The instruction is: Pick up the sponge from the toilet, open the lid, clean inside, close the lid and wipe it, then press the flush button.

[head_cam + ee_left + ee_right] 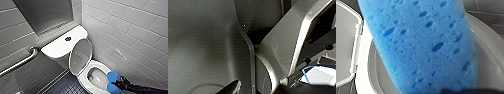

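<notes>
By the right gripper (118,83), clamped shut upon it, the sponge (113,75) is held over the toilet (83,80) bowl's rim, the lid (81,55) raised. It is judged soft, light, porous and easily squashed, best pinched across its middle.

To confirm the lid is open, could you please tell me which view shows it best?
The head view: the whole lid stands raised in front of the tank. The right wrist view catches just an edge of it beside the sponge; the left wrist view faces grey surfaces.
</notes>
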Tool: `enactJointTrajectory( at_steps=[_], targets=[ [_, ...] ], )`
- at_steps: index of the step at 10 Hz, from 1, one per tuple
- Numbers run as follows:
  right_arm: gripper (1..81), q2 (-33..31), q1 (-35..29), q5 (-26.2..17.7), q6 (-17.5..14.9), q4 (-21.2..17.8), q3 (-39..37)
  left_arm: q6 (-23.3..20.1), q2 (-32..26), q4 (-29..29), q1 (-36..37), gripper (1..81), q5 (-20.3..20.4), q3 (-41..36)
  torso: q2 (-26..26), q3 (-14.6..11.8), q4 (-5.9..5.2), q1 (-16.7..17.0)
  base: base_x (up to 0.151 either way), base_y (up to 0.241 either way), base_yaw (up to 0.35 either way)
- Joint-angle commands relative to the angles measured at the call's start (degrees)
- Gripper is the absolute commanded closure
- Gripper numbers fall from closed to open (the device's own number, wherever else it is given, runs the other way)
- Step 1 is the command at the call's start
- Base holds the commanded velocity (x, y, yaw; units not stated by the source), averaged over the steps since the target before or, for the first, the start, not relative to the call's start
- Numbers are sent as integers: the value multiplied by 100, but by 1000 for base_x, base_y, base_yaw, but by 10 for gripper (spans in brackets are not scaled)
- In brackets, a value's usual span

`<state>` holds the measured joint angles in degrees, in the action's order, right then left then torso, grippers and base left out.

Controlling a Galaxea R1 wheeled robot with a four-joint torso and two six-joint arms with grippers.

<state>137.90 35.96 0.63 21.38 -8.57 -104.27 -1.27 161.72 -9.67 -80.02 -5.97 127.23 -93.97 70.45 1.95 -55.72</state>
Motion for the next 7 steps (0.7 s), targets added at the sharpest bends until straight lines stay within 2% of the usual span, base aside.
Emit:
enactJointTrajectory(
  at_steps=[1,7],
  targets=[
    [811,-1042,284,-37,112,-83,768,-14,-8,-26,-159,10,-484,-137,0,0,0,0,0,0,0],
    [811,-1790,2085,1070,41,13,1436,-23,-8,-53,-176,10,-484,-137,0,0,0,0,0,0,0]
  ],
)
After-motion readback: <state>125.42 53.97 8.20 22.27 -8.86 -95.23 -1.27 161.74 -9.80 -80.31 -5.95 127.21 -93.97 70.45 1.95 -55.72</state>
